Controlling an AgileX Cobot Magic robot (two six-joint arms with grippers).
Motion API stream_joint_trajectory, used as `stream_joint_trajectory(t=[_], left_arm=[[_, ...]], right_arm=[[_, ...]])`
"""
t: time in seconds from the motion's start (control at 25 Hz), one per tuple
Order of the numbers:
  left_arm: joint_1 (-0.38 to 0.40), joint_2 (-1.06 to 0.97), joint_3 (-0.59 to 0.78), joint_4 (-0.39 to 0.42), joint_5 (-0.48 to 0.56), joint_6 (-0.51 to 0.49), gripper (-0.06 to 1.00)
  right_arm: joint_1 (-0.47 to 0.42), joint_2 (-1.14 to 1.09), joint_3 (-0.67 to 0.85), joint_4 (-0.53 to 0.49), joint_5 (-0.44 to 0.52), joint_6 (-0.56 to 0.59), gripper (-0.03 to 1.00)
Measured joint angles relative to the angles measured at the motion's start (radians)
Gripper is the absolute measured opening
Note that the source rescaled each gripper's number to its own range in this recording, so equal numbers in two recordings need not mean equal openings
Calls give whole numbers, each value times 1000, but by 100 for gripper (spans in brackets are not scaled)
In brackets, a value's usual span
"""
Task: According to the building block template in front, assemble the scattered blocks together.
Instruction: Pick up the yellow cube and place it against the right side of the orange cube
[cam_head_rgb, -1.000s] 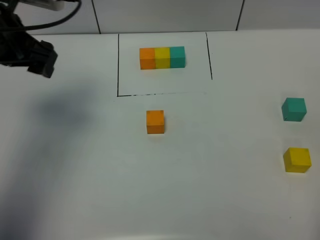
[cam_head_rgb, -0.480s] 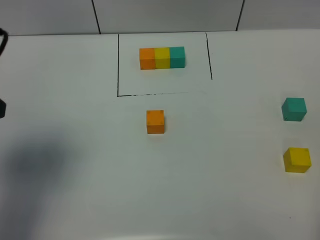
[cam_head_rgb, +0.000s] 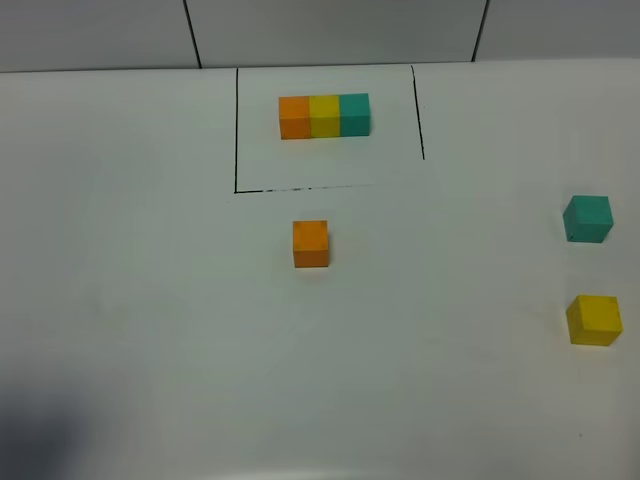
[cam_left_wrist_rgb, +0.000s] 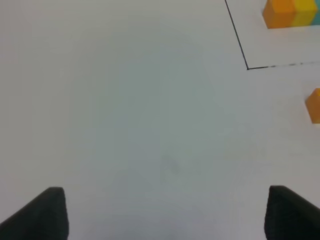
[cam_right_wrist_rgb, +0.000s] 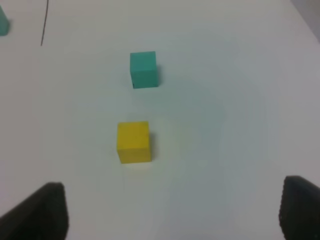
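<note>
The template (cam_head_rgb: 324, 115), an orange-yellow-teal row, lies inside a thin black outline (cam_head_rgb: 236, 130) at the back of the table. The loose orange cube (cam_head_rgb: 310, 244) sits just in front of the outline. The teal cube (cam_head_rgb: 587, 219) and yellow cube (cam_head_rgb: 594, 320) sit apart at the right edge. Neither gripper shows in the high view. My left gripper (cam_left_wrist_rgb: 165, 220) is open and empty, with the orange cube (cam_left_wrist_rgb: 314, 105) far off to one side. My right gripper (cam_right_wrist_rgb: 170, 215) is open and empty, short of the yellow cube (cam_right_wrist_rgb: 133, 142) and teal cube (cam_right_wrist_rgb: 144, 69).
The white table (cam_head_rgb: 150, 300) carries only the cubes and the drawn outline. A tiled wall (cam_head_rgb: 330, 30) runs along the back. A dark shadow (cam_head_rgb: 35, 440) lies in the front left corner.
The left arm has pulled back out of the high view at the left, and its shadow has slid to the front left corner. The cubes have not moved.
</note>
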Motion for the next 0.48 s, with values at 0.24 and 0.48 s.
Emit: stream_joint_trajectory(t=[0.24, 0.48], left_arm=[[0, -123, 51, -13, 77, -1, 100], [0, -248, 105, -90, 101, 0, 100]], right_arm=[[0, 0, 0, 0, 0, 0, 73], [0, 0, 0, 0, 0, 0, 73]])
